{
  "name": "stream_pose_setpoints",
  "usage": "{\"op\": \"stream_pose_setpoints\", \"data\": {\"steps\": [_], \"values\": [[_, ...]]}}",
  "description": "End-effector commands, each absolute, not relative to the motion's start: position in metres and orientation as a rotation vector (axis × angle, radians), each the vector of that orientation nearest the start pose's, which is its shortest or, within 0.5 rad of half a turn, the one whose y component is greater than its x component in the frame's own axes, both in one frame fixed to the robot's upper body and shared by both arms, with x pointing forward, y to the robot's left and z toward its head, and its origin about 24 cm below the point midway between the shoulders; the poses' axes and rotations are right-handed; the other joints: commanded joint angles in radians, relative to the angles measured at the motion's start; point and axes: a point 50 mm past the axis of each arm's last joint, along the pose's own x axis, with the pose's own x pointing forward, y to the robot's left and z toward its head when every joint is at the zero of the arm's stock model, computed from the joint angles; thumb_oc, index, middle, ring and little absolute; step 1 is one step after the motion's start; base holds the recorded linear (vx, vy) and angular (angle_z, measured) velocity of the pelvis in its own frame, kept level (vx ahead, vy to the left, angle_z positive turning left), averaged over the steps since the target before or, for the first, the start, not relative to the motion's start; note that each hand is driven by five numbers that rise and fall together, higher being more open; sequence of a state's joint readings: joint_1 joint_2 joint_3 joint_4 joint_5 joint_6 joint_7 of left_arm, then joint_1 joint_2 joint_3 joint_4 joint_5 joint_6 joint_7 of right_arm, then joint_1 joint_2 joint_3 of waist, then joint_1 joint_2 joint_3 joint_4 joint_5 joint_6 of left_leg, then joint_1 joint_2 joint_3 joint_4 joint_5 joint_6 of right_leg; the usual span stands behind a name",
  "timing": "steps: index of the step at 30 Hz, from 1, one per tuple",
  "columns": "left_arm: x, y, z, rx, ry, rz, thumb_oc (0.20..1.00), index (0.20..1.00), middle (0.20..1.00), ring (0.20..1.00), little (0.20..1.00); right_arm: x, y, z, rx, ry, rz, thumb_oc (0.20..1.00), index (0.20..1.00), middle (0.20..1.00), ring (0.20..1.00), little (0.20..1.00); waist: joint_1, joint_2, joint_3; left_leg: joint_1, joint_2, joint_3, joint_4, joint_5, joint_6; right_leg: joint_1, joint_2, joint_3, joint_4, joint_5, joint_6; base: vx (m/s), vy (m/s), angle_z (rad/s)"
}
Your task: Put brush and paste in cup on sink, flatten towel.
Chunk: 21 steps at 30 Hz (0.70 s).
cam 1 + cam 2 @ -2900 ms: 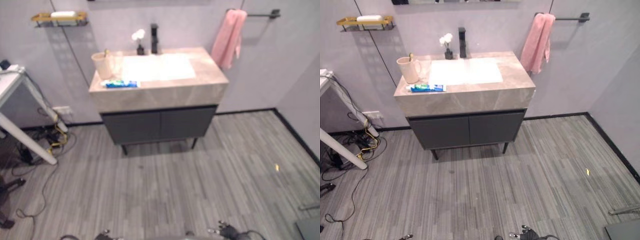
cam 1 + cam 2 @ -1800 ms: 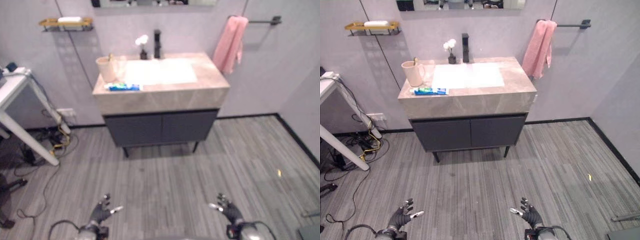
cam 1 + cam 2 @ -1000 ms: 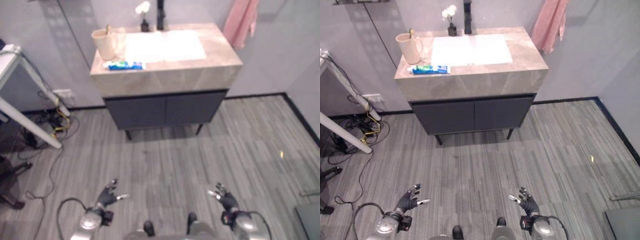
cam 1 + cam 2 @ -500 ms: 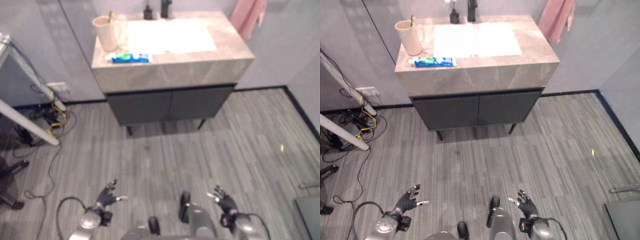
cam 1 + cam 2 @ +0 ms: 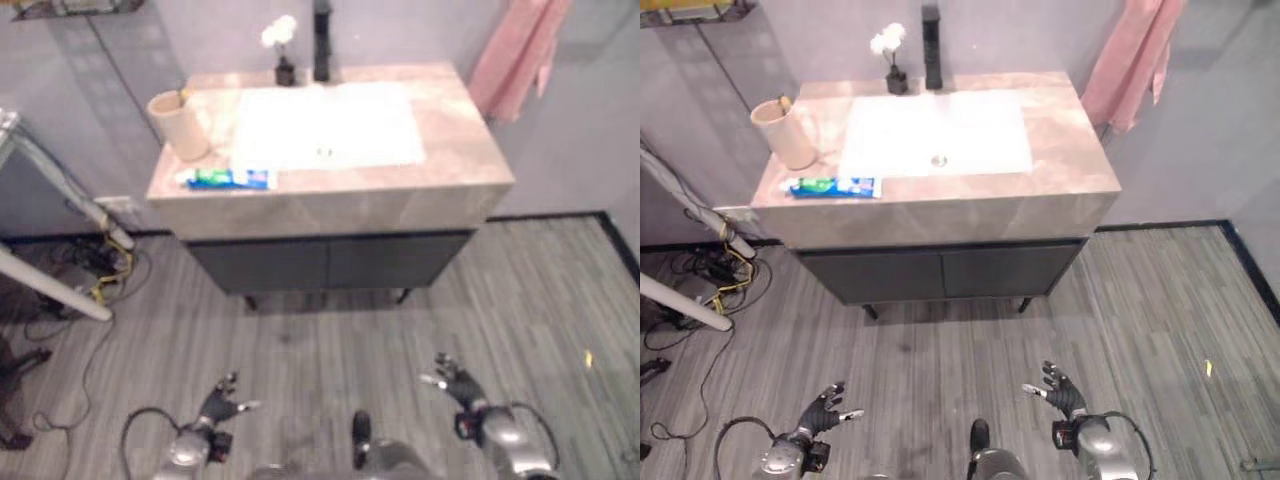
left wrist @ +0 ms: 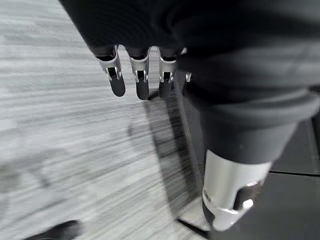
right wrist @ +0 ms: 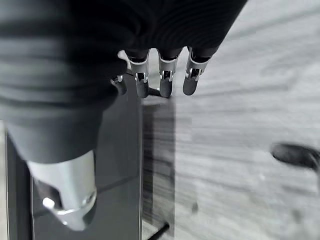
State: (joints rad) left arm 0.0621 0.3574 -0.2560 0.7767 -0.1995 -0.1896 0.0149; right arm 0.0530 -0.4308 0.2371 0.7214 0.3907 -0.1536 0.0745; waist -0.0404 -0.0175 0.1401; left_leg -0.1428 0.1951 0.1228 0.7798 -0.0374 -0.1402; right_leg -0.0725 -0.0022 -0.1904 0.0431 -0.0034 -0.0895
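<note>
A beige cup (image 5: 182, 125) stands at the left end of the stone sink counter (image 5: 400, 195), with a brush handle (image 5: 785, 101) sticking out of it. A blue-green paste tube (image 5: 229, 179) lies flat near the counter's front edge, just right of the cup. The pink towel (image 5: 520, 60) hangs bunched on a wall bar at the upper right. My left hand (image 5: 218, 406) and right hand (image 5: 455, 383) hover well above the floor, well short of the sink, both open and holding nothing.
The white basin (image 5: 328, 125) fills the counter's middle, with a black tap (image 5: 321, 40) and a small flower vase (image 5: 284, 70) behind it. Dark cabinet doors (image 5: 330, 262) sit under the counter. A white table leg (image 5: 50, 300) and floor wires (image 5: 95, 280) are at the left.
The sink has come closer and the view has lifted, so the camera moved forward. Both hands stay open low in the view.
</note>
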Motion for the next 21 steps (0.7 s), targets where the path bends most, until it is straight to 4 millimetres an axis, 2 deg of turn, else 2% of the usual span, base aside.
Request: {"op": "stream_pose_setpoints", "data": {"steps": [1, 2, 3, 4, 5, 6, 7, 8, 10, 12, 13, 16, 17, 21], "values": [[0.187, 0.233, -0.088, 0.256, 0.567, -0.026, 1.0, 1.0, 1.0, 1.0, 1.0, 0.178, -0.258, -0.082, -0.149, 0.59, -0.017, 1.0, 1.0, 1.0, 1.0, 1.0, -0.021, 0.002, 0.04, 0.073, -0.071, 0.101, -0.258, 0.063, 0.083, 0.006, -0.026, 0.01, -0.001, 0.008, 0.113, 0.16, -0.092, 0.22], [0.189, 0.233, -0.088, 0.259, 0.562, -0.024, 1.0, 1.0, 1.0, 1.0, 1.0, 0.179, -0.26, -0.081, -0.156, 0.587, -0.024, 1.0, 1.0, 1.0, 1.0, 1.0, -0.027, -0.01, 0.04, 0.044, -0.089, 0.125, -0.306, 0.03, 0.103, 0.012, -0.042, -0.007, -0.015, 0.016, 0.119, 0.15, -0.053, 0.37], [0.189, 0.233, -0.087, 0.261, 0.562, -0.025, 1.0, 1.0, 1.0, 1.0, 1.0, 0.178, -0.261, -0.081, -0.159, 0.586, -0.028, 1.0, 1.0, 1.0, 1.0, 1.0, -0.03, -0.016, 0.037, 0.038, -0.084, 0.145, -0.349, 0.01, 0.11, 0.017, -0.048, -0.012, -0.02, 0.013, 0.125, 0.07, -0.02, 0.39], [0.189, 0.233, -0.087, 0.261, 0.562, -0.025, 1.0, 1.0, 1.0, 1.0, 1.0, 0.178, -0.261, -0.081, -0.159, 0.586, -0.028, 1.0, 1.0, 1.0, 1.0, 1.0, -0.03, -0.017, 0.038, 0.04, -0.085, 0.146, -0.351, 0.01, 0.11, 0.018, -0.048, -0.012, -0.02, 0.012, 0.125, 0.22, 0.005, 0.21], [0.185, 0.232, -0.09, 0.274, 0.572, -0.037, 1.0, 1.0, 1.0, 1.0, 1.0, 0.176, -0.266, -0.081, -0.177, 0.59, -0.047, 1.0, 1.0, 1.0, 1.0, 1.0, -0.037, -0.024, 0.022, 0.03, -0.075, 0.167, -0.571, -0.014, 0.105, 0.039, -0.069, -0.021, -0.03, 0.001, 0.144, 0.24, 0.055, 0.09], [0.184, 0.235, -0.089, 0.29, 0.569, -0.036, 1.0, 1.0, 1.0, 1.0, 1.0, 0.177, -0.265, -0.08, -0.191, 0.582, -0.042, 1.0, 1.0, 1.0, 1.0, 1.0, -0.036, -0.02, 0.017, 0.009, -0.076, 0.127, -0.75, 0.112, 0.09, 0.039, -0.067, -0.026, -0.031, -0.001, 0.135, 0.3, 0.07, 0.16], [0.184, 0.235, -0.088, 0.292, 0.569, -0.041, 1.0, 1.0, 1.0, 1.0, 1.0, 0.177, -0.264, -0.08, -0.195, 0.583, -0.037, 1.0, 1.0, 1.0, 1.0, 1.0, -0.035, -0.019, 0.016, 0.03, -0.07, 0.114, -0.783, 0.122, 0.088, 0.047, -0.067, -0.021, -0.026, -0.005, 0.134, 0.32, 0.141, 0.29], [0.182, 0.237, -0.088, 0.305, 0.571, -0.047, 1.0, 1.0, 1.0, 1.0, 1.0, 0.178, -0.261, -0.081, -0.207, 0.586, -0.014, 1.0, 1.0, 1.0, 1.0, 1.0, -0.034, -0.011, 0.009, 0.016, -0.039, 0.073, -0.867, 0.187, 0.07, 0.052, -0.067, -0.02, -0.006, -0.028, 0.129, 0.25, 0.104, 0.25], [0.182, 0.237, -0.086, 0.305, 0.566, -0.053, 1.0, 1.0, 1.0, 1.0, 1.0, 0.179, -0.259, -0.08, -0.213, 0.582, 0.001, 1.0, 1.0, 1.0, 1.0, 1.0, -0.036, -0.007, 0.006, -0.003, -0.027, 0.06, -0.867, 0.184, 0.065, 0.055, -0.07, -0.019, 0.009, -0.04, 0.129, 0.27, 0.164, -0.12], [0.184, 0.239, -0.083, 0.332, 0.557, -0.067, 1.0, 1.0, 1.0, 1.0, 1.0, 0.179, -0.258, -0.079, -0.217, 0.579, 0.011, 1.0, 1.0, 1.0, 1.0, 1.0, -0.032, 0.004, 0.006, 0.003, -0.018, 0.068, -0.867, 0.206, 0.052, 0.074, -0.075, -0.012, 0.045, -0.065, 0.133, 0.41, 0.336, -0.28], [0.178, 0.244, -0.085, 0.343, 0.571, -0.06, 1.0, 1.0, 1.0, 1.0, 1.0, 0.178, -0.254, -0.081, -0.219, 0.591, 0.032, 1.0, 1.0, 1.0, 1.0, 1.0, -0.016, 0.01, -0.001, 0.049, -0.053, 0.023, -0.863, 0.169, 0.083, 0.103, -0.099, 0.022, 0.071, -0.087, 0.15, 0.36, 0.343, -0.2], [0.18, 0.243, -0.084, 0.35, 0.565, -0.073, 1.0, 1.0, 1.0, 1.0, 1.0, 0.178, -0.253, -0.083, -0.221, 0.597, 0.031, 1.0, 1.0, 1.0, 1.0, 1.0, -0.017, 0.01, -0.002, 0.024, -0.075, 0.01, -0.821, 0.146, 0.089, 0.119, -0.122, 0.019, 0.072, -0.077, 0.159, 0.25, 0.306, -0.65], [0.181, 0.246, -0.08, 0.365, 0.554, -0.093, 1.0, 1.0, 1.0, 1.0, 1.0, 0.177, -0.251, -0.085, -0.2, 0.6, 0.018, 1.0, 1.0, 1.0, 1.0, 1.0, -0.014, 0.006, -0.009, 0.019, -0.102, 0.031, -0.764, 0.097, 0.109, 0.137, -0.156, 0.035, 0.072, -0.049, 0.177, 0.27, 0.389, -0.15], [0.179, 0.254, -0.071, 0.428, 0.527, -0.12, 1.0, 1.0, 1.0, 1.0, 1.0, 0.18, -0.24, -0.084, -0.189, 0.581, 0.052, 1.0, 1.0, 1.0, 1.0, 1.0, -0.007, 0.018, -0.016, 0.024, -0.158, 0.074, -0.709, 0.028, 0.158, 0.096, -0.224, 0.061, 0.146, 0.09, 0.211, 0.24, 0.432, -0.1]]}}
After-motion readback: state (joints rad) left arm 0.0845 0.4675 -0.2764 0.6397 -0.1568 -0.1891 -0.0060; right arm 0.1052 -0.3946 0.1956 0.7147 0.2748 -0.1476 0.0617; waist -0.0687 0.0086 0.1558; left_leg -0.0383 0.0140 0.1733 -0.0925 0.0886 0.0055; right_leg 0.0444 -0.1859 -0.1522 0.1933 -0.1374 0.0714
